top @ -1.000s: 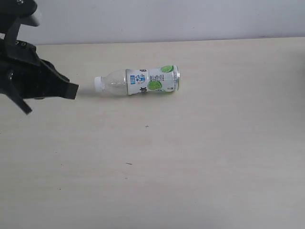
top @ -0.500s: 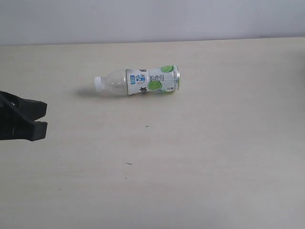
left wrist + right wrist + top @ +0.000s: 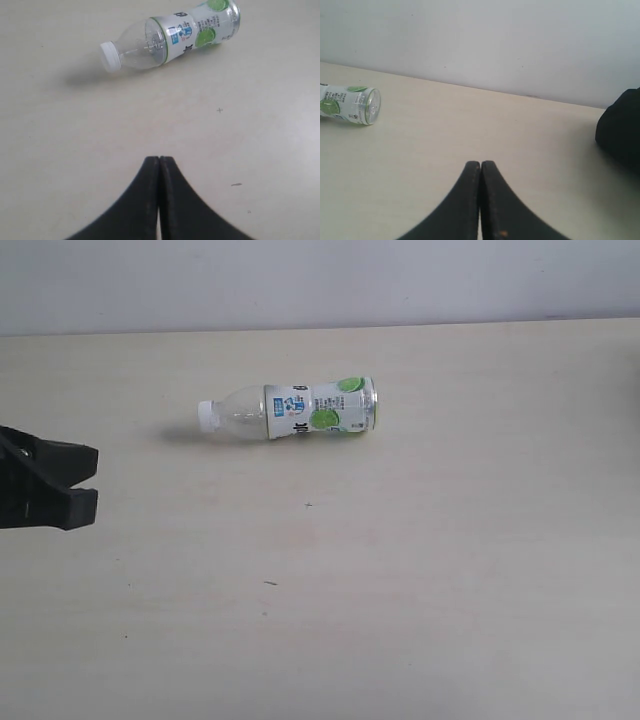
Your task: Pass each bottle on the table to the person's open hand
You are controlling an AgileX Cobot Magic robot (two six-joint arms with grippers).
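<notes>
1 bottle (image 3: 288,411) is seen lying on its side toward the far middle of the table (image 3: 420,570), long axis left to right, cap pointing left. The left gripper (image 3: 90,485), clenched and empty, is placed left of the cap and is judged the closer. The right gripper (image 3: 480,164) is likewise clenched on nothing.
</notes>
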